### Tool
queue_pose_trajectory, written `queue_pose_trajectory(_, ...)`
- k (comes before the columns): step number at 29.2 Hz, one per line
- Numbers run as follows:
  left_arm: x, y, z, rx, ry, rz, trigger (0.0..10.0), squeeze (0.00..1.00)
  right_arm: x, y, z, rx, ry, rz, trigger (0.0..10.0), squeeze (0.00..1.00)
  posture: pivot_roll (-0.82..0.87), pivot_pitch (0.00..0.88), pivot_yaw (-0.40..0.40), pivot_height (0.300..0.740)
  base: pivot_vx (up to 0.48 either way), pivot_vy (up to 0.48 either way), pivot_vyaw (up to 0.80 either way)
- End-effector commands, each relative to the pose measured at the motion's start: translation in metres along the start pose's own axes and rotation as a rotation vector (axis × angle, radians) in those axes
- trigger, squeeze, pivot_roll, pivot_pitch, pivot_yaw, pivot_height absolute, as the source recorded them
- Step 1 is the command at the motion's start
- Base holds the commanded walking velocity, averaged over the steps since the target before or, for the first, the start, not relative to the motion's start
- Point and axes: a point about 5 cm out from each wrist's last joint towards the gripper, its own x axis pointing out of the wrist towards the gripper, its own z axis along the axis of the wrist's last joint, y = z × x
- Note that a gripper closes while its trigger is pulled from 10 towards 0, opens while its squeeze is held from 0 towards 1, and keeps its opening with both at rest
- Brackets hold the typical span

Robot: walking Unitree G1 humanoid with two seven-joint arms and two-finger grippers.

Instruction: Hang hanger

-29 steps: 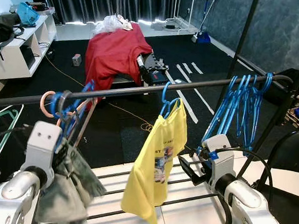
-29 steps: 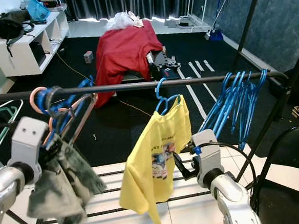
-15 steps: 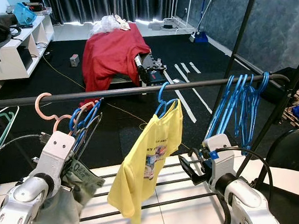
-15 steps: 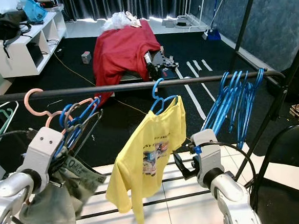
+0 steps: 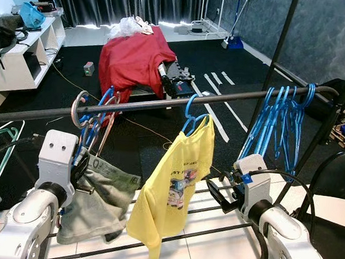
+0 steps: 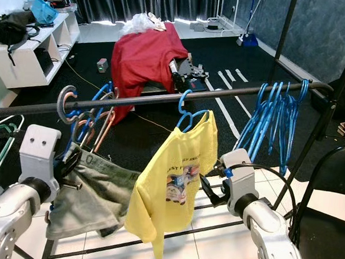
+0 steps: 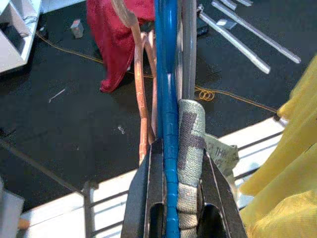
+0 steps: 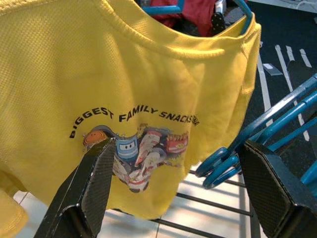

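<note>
Left gripper [image 7: 181,198] jaws clamp a hanger bundle [image 7: 168,148] carrying grey-green shorts [image 5: 99,201] under the rail [image 5: 162,104]; right gripper [image 8: 181,191] jaws apart near yellow shirt [image 8: 124,84].

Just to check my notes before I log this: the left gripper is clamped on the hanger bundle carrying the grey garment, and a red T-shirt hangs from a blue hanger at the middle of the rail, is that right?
Nearly: the T-shirt is yellow, not red, as both eye views and the right wrist view show. The rest holds: the left gripper is shut on the hanger bundle with the grey garment, and the shirt's blue hanger hooks over the rail.
</note>
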Motion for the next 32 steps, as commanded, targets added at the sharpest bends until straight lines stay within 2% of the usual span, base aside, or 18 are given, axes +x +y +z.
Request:
queue_pose_trajectory(1,0.001,-0.001,-0.002,0.011,0.041,0.026,10.0,0.00,0.001,0.001,0.000,0.009,0.003,0.002,10.0,0.00,-0.12,0.020,0.046,0.740,0.000,0.000,0.00)
queue_pose_trajectory(4,0.007,-0.003,-0.010,-0.007,0.129,0.049,10.0,0.00,0.001,0.002,0.001,0.007,0.004,0.000,10.0,0.00,-0.12,0.019,0.049,0.740,0.000,0.000,0.00)
queue_pose_trajectory(14,0.024,-0.006,-0.008,-0.077,0.192,0.107,10.0,0.00,0.002,0.003,0.000,0.006,0.004,-0.005,10.0,0.00,-0.13,0.013,0.054,0.740,0.000,0.000,0.00)
queue_pose_trajectory(15,0.025,-0.007,-0.011,-0.080,0.226,0.125,10.0,0.00,0.002,0.003,0.000,0.005,0.005,-0.005,10.0,0.00,-0.13,0.011,0.054,0.740,0.000,0.000,0.00)
queue_pose_trajectory(18,0.025,-0.007,-0.016,-0.078,0.256,0.138,10.0,0.00,0.002,0.004,0.000,0.004,0.005,-0.005,10.0,0.00,-0.14,0.010,0.058,0.740,0.000,0.000,0.00)
queue_pose_trajectory(22,0.016,0.002,-0.034,-0.013,0.366,0.197,10.0,0.00,0.000,0.004,-0.001,0.003,0.007,-0.006,10.0,0.00,-0.13,0.008,0.059,0.740,0.000,0.000,0.00)
queue_pose_trajectory(25,0.013,0.004,-0.037,-0.003,0.377,0.199,10.0,0.00,0.000,0.004,-0.001,0.003,0.007,-0.005,10.0,0.00,-0.13,0.008,0.060,0.740,0.000,0.000,0.00)
queue_pose_trajectory(26,0.011,0.002,-0.037,0.003,0.377,0.188,10.0,1.00,0.000,0.004,-0.001,0.003,0.008,-0.004,10.0,0.00,-0.13,0.007,0.058,0.740,0.000,0.000,0.00)
queue_pose_trajectory(32,0.006,-0.005,-0.038,0.024,0.381,0.156,10.0,1.00,0.001,0.004,-0.001,0.003,0.010,0.001,10.0,0.00,-0.13,0.006,0.057,0.740,0.000,0.000,0.00)
